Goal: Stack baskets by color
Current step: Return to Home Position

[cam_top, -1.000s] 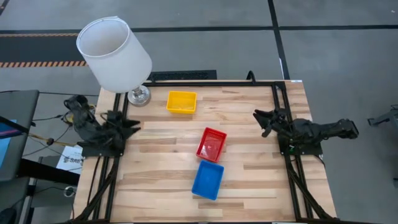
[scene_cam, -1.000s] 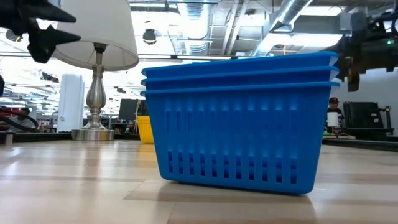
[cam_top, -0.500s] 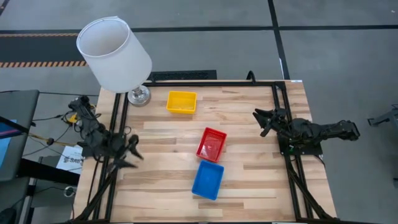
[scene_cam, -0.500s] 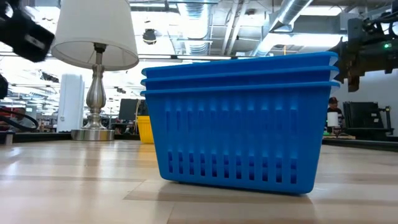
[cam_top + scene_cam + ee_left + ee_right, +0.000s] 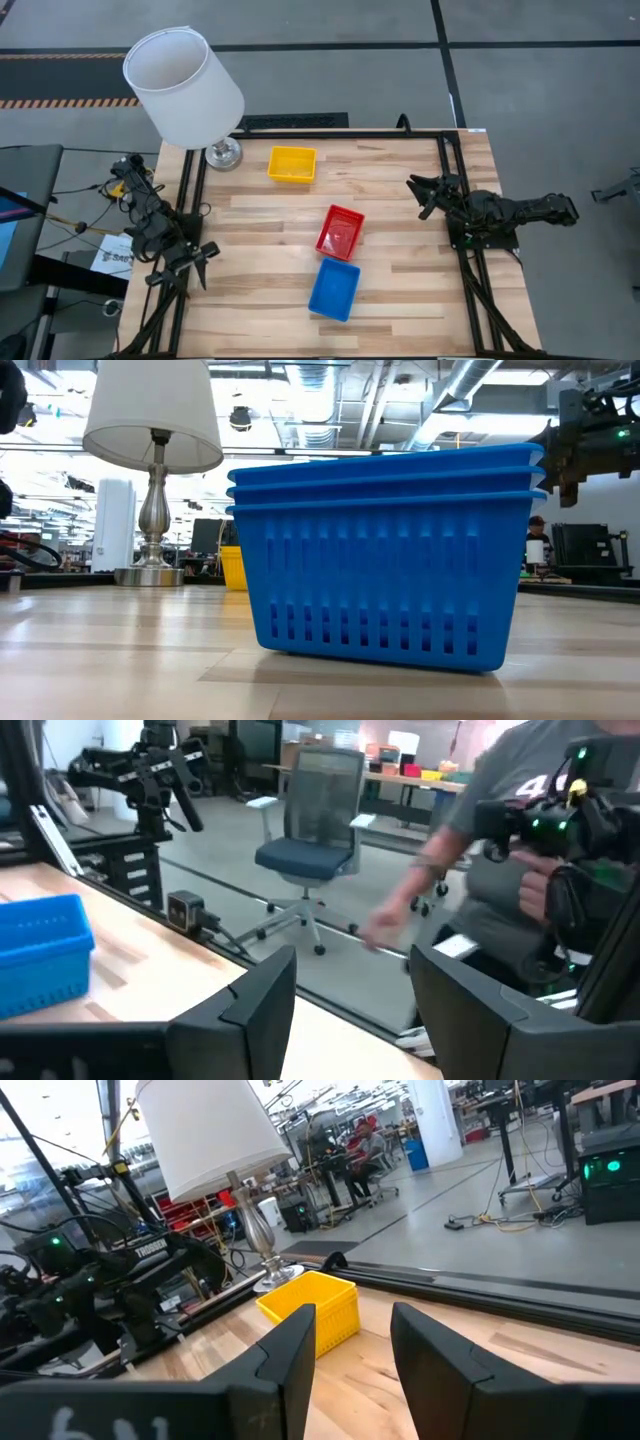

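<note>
Three basket stacks stand on the wooden table: yellow (image 5: 292, 163) at the far middle, red (image 5: 340, 231) in the centre, blue (image 5: 334, 289) nearer the front edge. In the low view the blue stack (image 5: 385, 550) shows three nested rims, bottom flat on the table, with the yellow one (image 5: 232, 568) behind it. My left gripper (image 5: 203, 266) hangs open at the table's left edge, apart from the baskets; its wrist view shows the blue stack (image 5: 40, 955) off to the side. My right gripper (image 5: 418, 198) stands open at the right edge, facing the yellow basket (image 5: 315, 1310).
A lamp with a big white shade (image 5: 185, 85) stands on its metal base (image 5: 224, 153) at the table's far left corner. Black frame rails (image 5: 450, 160) run along the table's sides. A person in a grey shirt (image 5: 470, 850) and an office chair (image 5: 315, 830) are beyond the table.
My left gripper has swung away from the table's middle, gone toward the near edge and down, and rolled as it went; in the low view it has left the picture at the upper left. Its fingers stay apart. The baskets and my right gripper have kept still.
</note>
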